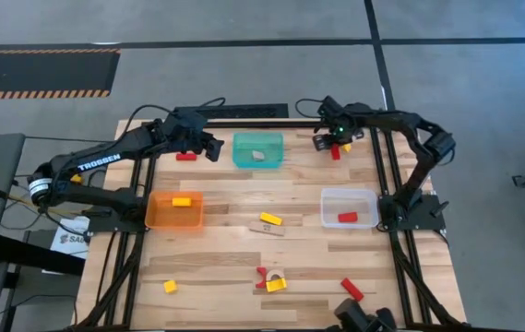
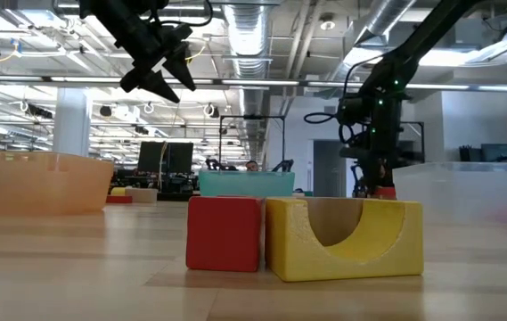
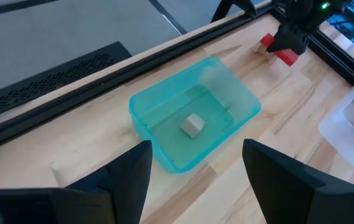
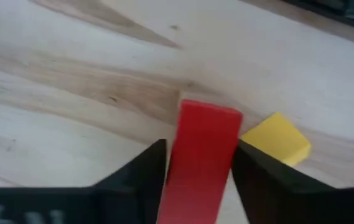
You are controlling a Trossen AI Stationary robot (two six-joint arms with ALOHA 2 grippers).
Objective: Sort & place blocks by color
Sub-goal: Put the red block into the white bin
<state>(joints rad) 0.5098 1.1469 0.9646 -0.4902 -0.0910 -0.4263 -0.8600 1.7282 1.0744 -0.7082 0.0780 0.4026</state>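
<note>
the table [image 1: 234, 267] is pale wood planks. on it sit three bins: a teal bin [image 1: 258, 150] at the far middle holding one tan block [image 3: 193, 125], an orange bin [image 1: 174, 210] on the left side holding a yellow block [image 1: 182, 201], and a clear bin [image 1: 349, 207] on the right side holding a red block [image 1: 347, 218].

the left arm reaches in from the left, its left gripper [image 3: 195, 171] hanging above the table just beside the teal bin, fingers spread wide with nothing between them. the right arm bends in from the right, and the right gripper [image 4: 196, 163] is down at the far right part of the table, its fingers closing on both sides of a red bar [image 4: 200, 163]. a small yellow cube [image 4: 275, 145] lies on the table just beside that bar.

loose blocks are scattered over the rest of the table. a red piece [image 1: 186, 157] lies near the far edge, left of the teal bin. a yellow bar [image 1: 271, 219] rests against a tan piece [image 1: 268, 230] near the middle. toward the near edge, a red cube [image 2: 224, 233] touches a yellow arch block [image 2: 343, 238], its curved cutout facing up. another red bar [image 1: 351, 290] lies near the right front, and a yellow cube [image 1: 170, 287] sits by itself at the left front.
</note>
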